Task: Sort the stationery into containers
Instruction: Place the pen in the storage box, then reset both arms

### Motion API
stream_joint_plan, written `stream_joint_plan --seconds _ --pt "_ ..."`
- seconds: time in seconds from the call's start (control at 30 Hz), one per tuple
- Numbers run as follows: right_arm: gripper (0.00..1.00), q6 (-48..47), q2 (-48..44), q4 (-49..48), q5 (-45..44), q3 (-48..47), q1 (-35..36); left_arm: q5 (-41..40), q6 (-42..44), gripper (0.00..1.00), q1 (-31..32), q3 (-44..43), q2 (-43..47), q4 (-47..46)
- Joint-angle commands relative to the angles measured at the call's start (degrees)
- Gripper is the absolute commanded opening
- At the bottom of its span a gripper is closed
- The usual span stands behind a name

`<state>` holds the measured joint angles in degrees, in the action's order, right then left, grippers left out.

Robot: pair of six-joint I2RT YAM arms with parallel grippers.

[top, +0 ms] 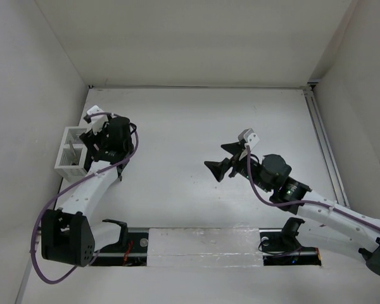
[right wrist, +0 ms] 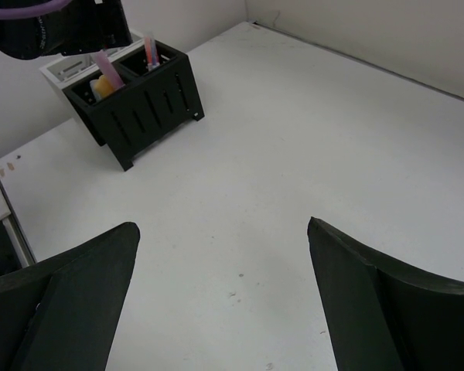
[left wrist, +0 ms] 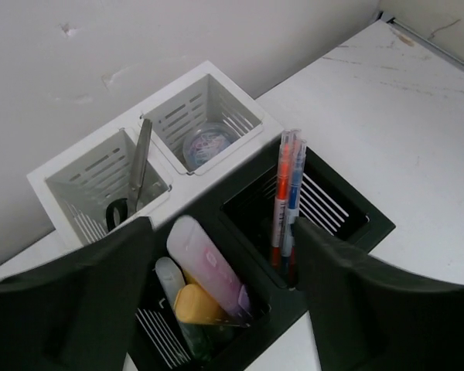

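- Highlighters [left wrist: 213, 270] fill the black box's [left wrist: 371, 224] near compartment, below the spread, empty left gripper [left wrist: 224, 232].
- Pens [left wrist: 286, 193]: compartment at 2 o'clock.
- White box [left wrist: 193, 81] behind: scissors [left wrist: 139, 166] at 10 o'clock, round piece [left wrist: 207, 143] at 12.
- Right gripper [right wrist: 223, 228]: spread, empty, mid-table.

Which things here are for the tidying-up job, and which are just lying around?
For the job: white box, black box, scissors, round piece, pens, highlighters. All the small things already sit in the boxes.
Just there: table, purple cable.
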<state>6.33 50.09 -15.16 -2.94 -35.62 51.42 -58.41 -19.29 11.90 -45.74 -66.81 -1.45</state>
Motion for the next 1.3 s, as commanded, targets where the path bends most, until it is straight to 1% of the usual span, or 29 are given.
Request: stream_joint_plan --seconds 0.0,0.03,0.1,0.17,0.23,0.27,0.3,0.43,0.63,0.67,0.73,0.77,0.8,0.83,0.87,0.9,0.93,0.97,1.03,1.07,1.1,1.17,1.23,1.27 --pt "0.96 0.44 -1.04 -4.0 0.83 0.28 -0.18 -1.18 -0.49 0.73 -0.04 -0.67 1.41 -0.3" --pt "0.96 0.44 -1.04 -4.0 0.83 0.28 -0.18 -1.18 -1.1 0.8 -0.04 -0.67 2.29 0.39" --pt "0.96 0.44 -1.04 -4.0 0.83 0.28 -0.18 -1.18 -1.1 0.8 -0.04 -1.28 3.61 1.09" --pt "0.96 0.44 -1.04 -4.0 0.83 0.28 -0.18 -0.57 -1.1 0.84 -0.04 -1.81 5.45 1.62" --pt "0.96 0.44 -0.43 -4.53 0.83 0.28 -0.18 1.62 -0.05 0.92 -0.04 -2.6 8.87 2.33" --pt "0.96 0.44 -0.43 -4.53 0.83 0.28 -0.18 2.16 0.91 0.99 -0.04 -3.3 10.1 2.33" --pt "0.96 0.44 0.1 -4.53 0.83 0.28 -0.18 2.86 0.92 1.0 -0.04 -3.31 12.29 3.03" --pt "0.96 0.44 1.24 -4.53 0.83 0.28 -0.18 4.36 1.97 1.0 -0.04 -3.92 16.69 3.04" --pt "0.96 0.44 2.38 -5.06 0.84 0.28 -0.18 11.73 0.83 1.0 -0.04 -5.86 23.64 5.31" --pt "0.96 1.05 3.08 -5.06 0.83 0.28 -0.18 12.87 0.31 1.0 -0.04 -6.47 25.65 6.89" --pt "0.97 1.06 4.05 -4.27 -1.44 -1.46 -0.18 16.56 -1.53 1.0 -0.04 -8.57 26.2 11.62" --pt "1.0 1.75 5.19 -2.44 -3.46 -2.69 -0.18 17.79 -4.67 1.0 -0.04 -9.62 26.2 17.48" --pt "1.0 3.41 5.2 -0.33 -5.83 -4.01 -0.18 20.42 -6.01 1.0 -0.04 -10.33 26.2 19.97" --pt "1.0 3.95 5.2 5.43 -9.85 -5.76 -0.18 22.18 -6.98 1.0 -0.04 -10.86 27.16 22.0" --pt "1.0 4.48 5.2 8.27 -12.24 -9.09 -0.18 23.77 -7.51 1.0 -0.04 -10.87 27.78 23.5" --pt "1.0 5.0 4.15 10.83 -14.35 -10.51 0.52 25.09 -8.65 1.0 -0.04 -10.87 29.96 25.95" --pt "1.0 5.01 3.1 16.25 -16.98 -12.01 1.05 27.89 -8.66 1.0 -0.04 -9.56 31.37 26.58" --pt "1.0 5.01 2.04 19.61 -18.84 -15.5 1.05 29.39 -8.66 1.0 -0.04 -9.55 32.95 27.2" --pt "1.0 5.01 -1.64 26.2 -22.36 -19.3 1.58 33.6 -8.66 1.0 -0.04 -8.93 37.96 28.95" --pt "1.0 5.53 -2.88 31.8 -24.81 -20.88 2.1 35.02 -9.7 1.0 -0.04 -8.93 39.63 29.49" --pt "1.0 5.54 -4.02 34.64 -26.14 -24.12 2.11 36.77 -9.72 1.0 -0.04 -8.93 41.21 29.49" --pt "1.0 6.15 -7.62 41.74 -28.69 -26.69 2.11 41.68 -10.24 1.0 -0.04 -9.45 45.09 30.8" --pt "1.0 7.82 -11.04 45.81 -30.19 -29.5 2.11 43.99 -10.95 1.0 -0.04 -10.25 48.07 31.42" --pt "1.0 8.43 -12.02 47.48 -30.19 -30.12 2.11 46.52 -10.95 1.0 -0.04 -10.77 48.95 31.42"
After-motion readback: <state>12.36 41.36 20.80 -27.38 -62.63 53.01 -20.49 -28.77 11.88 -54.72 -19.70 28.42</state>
